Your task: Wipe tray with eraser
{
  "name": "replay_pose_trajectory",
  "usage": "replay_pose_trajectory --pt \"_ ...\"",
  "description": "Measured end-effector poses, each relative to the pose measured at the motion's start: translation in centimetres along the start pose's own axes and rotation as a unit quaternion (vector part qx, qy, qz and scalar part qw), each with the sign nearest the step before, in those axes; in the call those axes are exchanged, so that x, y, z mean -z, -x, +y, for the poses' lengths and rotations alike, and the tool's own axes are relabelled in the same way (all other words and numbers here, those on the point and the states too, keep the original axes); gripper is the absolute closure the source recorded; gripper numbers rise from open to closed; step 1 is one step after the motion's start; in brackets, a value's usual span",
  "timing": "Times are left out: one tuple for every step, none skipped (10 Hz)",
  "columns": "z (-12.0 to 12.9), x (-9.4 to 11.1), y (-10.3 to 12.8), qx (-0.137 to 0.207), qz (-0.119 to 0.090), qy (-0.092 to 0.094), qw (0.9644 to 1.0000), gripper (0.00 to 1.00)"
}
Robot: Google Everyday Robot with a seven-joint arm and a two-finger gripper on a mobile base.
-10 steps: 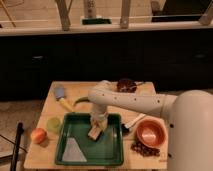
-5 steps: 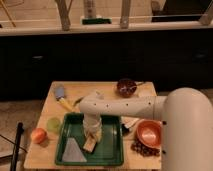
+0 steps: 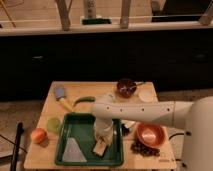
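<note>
- The bench (image 3: pixel 75 92) is pale wood with a matt finish.
- The tray (image 3: pixel 80 131) looks like smooth green plastic, with a faint sheen on its floor.
- The eraser (image 3: pixel 99 147) is dull and tan, with a darker brown face.
- The gripper (image 3: pixel 103 135) is white and smooth like moulded plastic. It hangs over the tray's right half, right at the eraser.
- The orange bowl (image 3: pixel 150 134) is glossy.
- The pale triangular sheet (image 3: pixel 73 152) looks matt and paper-like.

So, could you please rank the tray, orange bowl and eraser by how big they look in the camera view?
1. tray
2. orange bowl
3. eraser, just below the tool, which reaches into the tray.
</note>
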Motion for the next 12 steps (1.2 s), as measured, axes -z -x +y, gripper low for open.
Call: replay_pose_trajectory --pt "0.1 0.3 -0.8 -0.007 0.002 -0.004 1.0000 1.00" --pt "-0.2 0.9 -2.3 -0.015 0.007 -0.012 0.9998 1.00" --pt "-0.7 1.5 -3.1 -0.015 0.011 -0.016 0.9997 1.00" --pt "-1.4 2.0 -3.7 -0.012 0.014 -0.020 0.9996 1.00" --pt "-2.3 2.4 -3.9 -0.007 0.016 -0.023 0.9996 1.00" --pt "-3.3 2.4 -3.8 0.004 0.016 -0.024 0.9996 1.00" --pt "-4.1 2.3 -3.5 0.016 0.013 -0.024 0.9995 1.00" --pt "-5.1 2.0 -2.8 0.031 0.009 -0.026 0.9991 1.00" --pt "-5.3 1.6 -2.2 0.042 0.003 -0.026 0.9988 1.00" --pt "-5.1 1.4 -1.8 0.048 0.000 -0.025 0.9986 1.00" --pt "-4.8 1.3 -1.3 0.052 -0.004 -0.024 0.9983 1.00" --pt "-4.5 1.2 -1.1 0.053 -0.006 -0.025 0.9983 1.00"
